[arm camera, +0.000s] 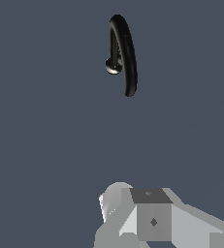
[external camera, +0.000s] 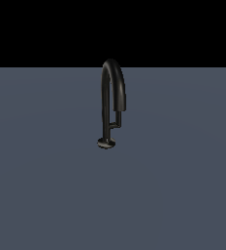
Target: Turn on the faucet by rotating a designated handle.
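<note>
The faucet (external camera: 113, 88) is a glossy black gooseneck tap standing upright on the grey floor, its round base disc (external camera: 106, 142) at the bottom. The handle (external camera: 118, 120) is a thin L-shaped rod branching from the stem toward the exterior view's right, rising under the thick spout end. In the wrist view the faucet (arm camera: 125, 53) is seen from above, well away from my gripper (arm camera: 132, 194). Only grey parts of the gripper show at the picture's edge, and how the jaws stand is unclear. It holds nothing that I can see. The arm is out of the exterior view.
A flat grey-blue floor (external camera: 46, 185) spreads around the faucet, with a black background behind it. No other objects show.
</note>
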Controlling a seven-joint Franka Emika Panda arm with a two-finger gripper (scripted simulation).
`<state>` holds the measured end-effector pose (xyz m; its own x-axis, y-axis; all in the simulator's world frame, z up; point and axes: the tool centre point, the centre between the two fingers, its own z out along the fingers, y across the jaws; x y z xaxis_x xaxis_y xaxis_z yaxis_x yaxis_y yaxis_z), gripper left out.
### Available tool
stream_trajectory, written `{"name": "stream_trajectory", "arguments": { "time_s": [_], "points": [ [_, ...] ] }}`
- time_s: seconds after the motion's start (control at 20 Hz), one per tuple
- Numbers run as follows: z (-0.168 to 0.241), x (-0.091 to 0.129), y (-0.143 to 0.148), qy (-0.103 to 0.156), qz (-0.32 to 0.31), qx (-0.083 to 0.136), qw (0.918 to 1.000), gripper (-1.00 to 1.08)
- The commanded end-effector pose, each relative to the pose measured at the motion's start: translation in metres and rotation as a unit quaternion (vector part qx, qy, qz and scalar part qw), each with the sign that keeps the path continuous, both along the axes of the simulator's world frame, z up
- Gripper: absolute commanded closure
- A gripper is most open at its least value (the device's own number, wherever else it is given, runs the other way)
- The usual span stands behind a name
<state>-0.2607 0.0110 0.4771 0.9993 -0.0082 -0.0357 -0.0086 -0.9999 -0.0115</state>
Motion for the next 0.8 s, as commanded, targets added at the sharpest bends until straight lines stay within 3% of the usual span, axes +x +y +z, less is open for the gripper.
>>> {"name": "stream_trajectory", "arguments": {
  "time_s": [0.0,0.4,0.75],
  "points": [
    [0.000,0.000,0.000,0.000,0.000,0.000,1.0000,1.08],
    [-0.001,0.008,0.001,0.011,-0.009,0.008,0.9999,1.08],
    [-0.005,0.030,0.004,0.038,-0.031,0.027,0.9984,1.08]
  ]
}}
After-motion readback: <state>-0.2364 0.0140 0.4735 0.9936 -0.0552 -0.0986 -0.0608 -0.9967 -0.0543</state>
